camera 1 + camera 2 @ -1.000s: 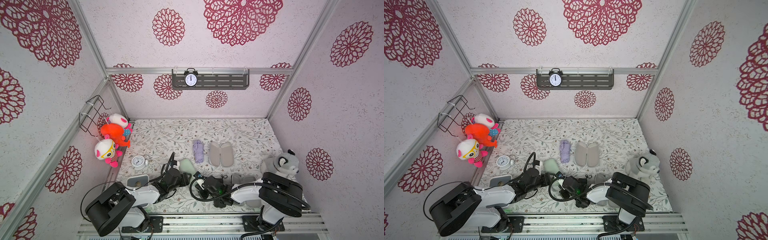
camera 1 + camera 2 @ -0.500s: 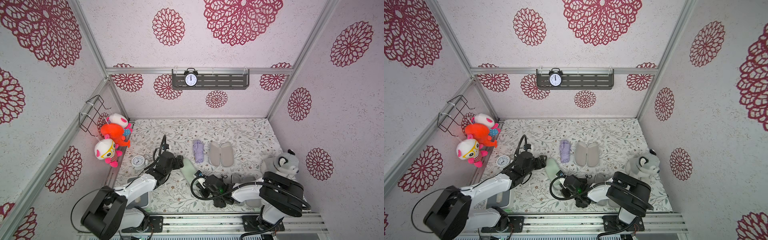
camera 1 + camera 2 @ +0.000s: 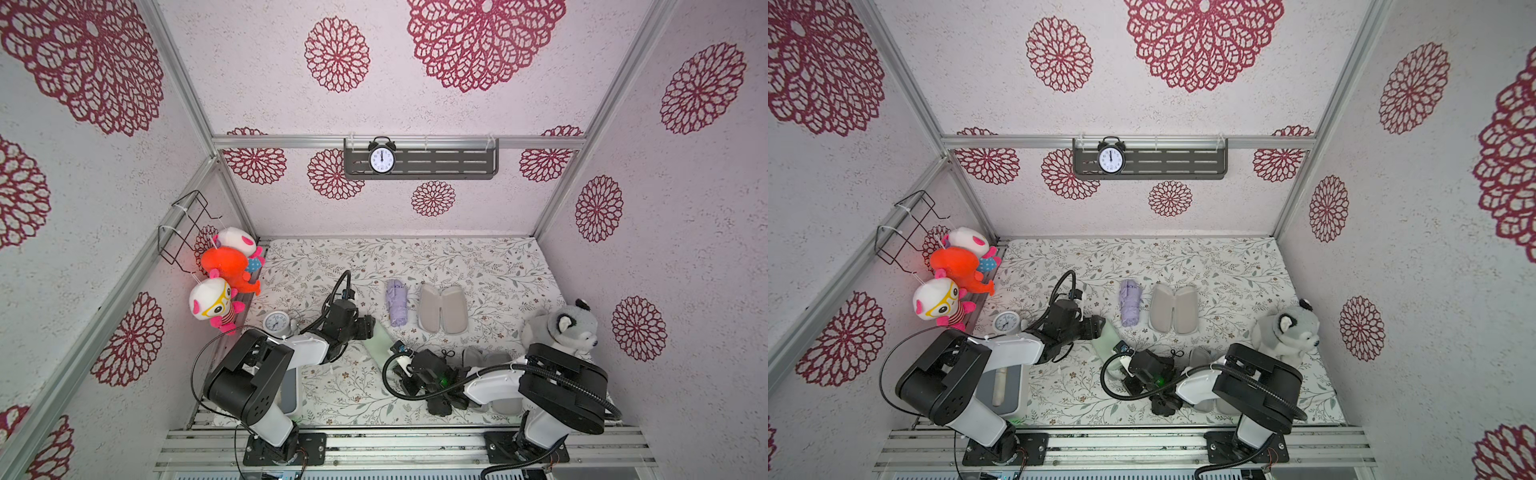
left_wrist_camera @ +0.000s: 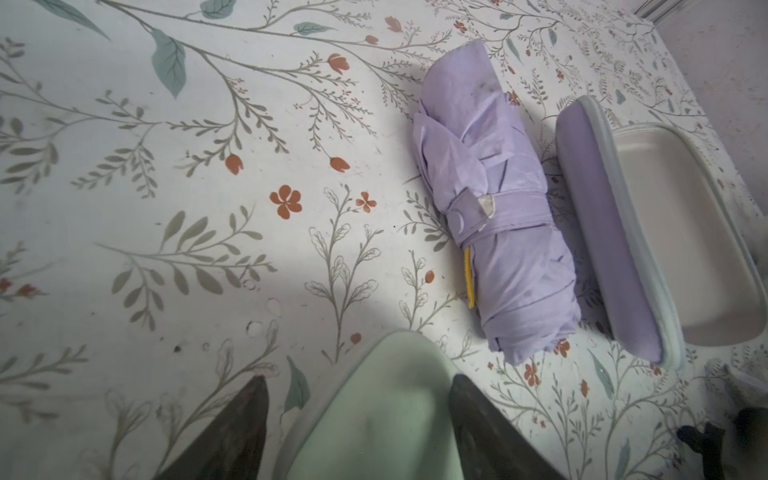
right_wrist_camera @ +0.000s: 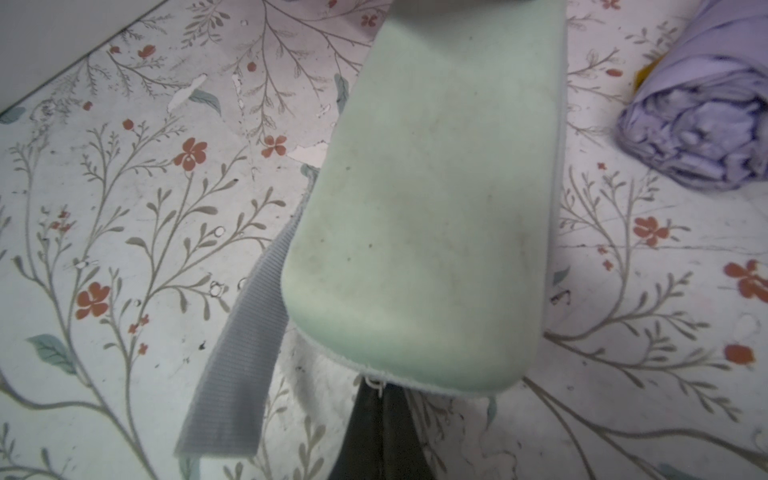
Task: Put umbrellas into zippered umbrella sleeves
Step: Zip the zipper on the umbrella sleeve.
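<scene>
Top view: mint green oblong zippered sleeve (image 3: 382, 344) lies toward the front edge of the floral table (image 3: 415, 257). Left wrist: left gripper (image 4: 358, 380) straddles it, jaws apart. Right wrist: right gripper (image 5: 376, 399) pinched shut at its zipper end; brace before pulling.

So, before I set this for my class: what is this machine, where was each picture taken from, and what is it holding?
A robot's left arm and right arm stand at a flowered table. Two pictures look down from overhead, nearly alike; two come from cameras on the arms' wrists. The left arm's fingers stand open astride one end of a mint green sleeve; the right arm's fingers are shut at its zip end. Farther back lie a lilac umbrella and an open, empty lilac sleeve.
</scene>
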Motion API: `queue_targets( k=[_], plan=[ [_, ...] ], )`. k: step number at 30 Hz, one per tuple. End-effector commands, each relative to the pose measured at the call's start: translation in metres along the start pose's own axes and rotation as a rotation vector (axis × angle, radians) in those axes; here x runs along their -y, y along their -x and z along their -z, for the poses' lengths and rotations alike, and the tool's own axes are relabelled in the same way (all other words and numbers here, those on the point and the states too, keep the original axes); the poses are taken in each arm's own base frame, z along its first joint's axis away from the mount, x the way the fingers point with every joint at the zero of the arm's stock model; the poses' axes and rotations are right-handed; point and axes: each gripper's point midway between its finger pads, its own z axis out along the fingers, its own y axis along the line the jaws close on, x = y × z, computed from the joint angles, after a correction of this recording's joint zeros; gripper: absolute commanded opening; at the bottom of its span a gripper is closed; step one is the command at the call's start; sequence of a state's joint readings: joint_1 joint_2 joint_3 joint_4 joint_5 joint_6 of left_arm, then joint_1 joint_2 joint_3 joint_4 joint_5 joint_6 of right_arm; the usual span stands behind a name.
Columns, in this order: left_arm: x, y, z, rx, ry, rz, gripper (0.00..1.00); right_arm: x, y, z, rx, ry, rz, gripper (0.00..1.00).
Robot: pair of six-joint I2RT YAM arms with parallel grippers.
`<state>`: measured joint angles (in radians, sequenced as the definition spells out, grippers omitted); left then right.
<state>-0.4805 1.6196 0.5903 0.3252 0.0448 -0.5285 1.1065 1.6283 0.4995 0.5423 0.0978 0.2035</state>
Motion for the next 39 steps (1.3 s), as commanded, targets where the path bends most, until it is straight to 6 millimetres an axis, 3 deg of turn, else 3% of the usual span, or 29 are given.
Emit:
queue_targets(
  k=[1,14,23,25,35,39],
  plan=[
    [-0.008,-0.025,0.002,-0.065,0.008,0.031,0.62,0.003,-0.042,-0.001,-0.156,-0.009,0.002,0.0],
    [-0.033,-0.057,0.007,-0.123,0.136,0.089,0.55,-0.021,-0.035,0.001,-0.152,0.012,-0.003,0.0],
    [-0.039,-0.059,0.007,-0.125,0.173,0.122,0.54,-0.027,-0.04,-0.001,-0.164,0.031,-0.007,0.0],
    [-0.041,-0.059,0.008,-0.122,0.18,0.129,0.54,-0.041,-0.039,0.001,-0.158,0.061,0.013,0.0],
    [-0.039,-0.06,0.01,-0.119,0.169,0.152,0.52,-0.062,-0.029,-0.001,-0.139,0.115,0.018,0.0],
    [-0.044,-0.066,0.009,-0.131,0.19,0.152,0.5,-0.05,-0.034,0.001,-0.156,0.067,0.016,0.0]
  ],
)
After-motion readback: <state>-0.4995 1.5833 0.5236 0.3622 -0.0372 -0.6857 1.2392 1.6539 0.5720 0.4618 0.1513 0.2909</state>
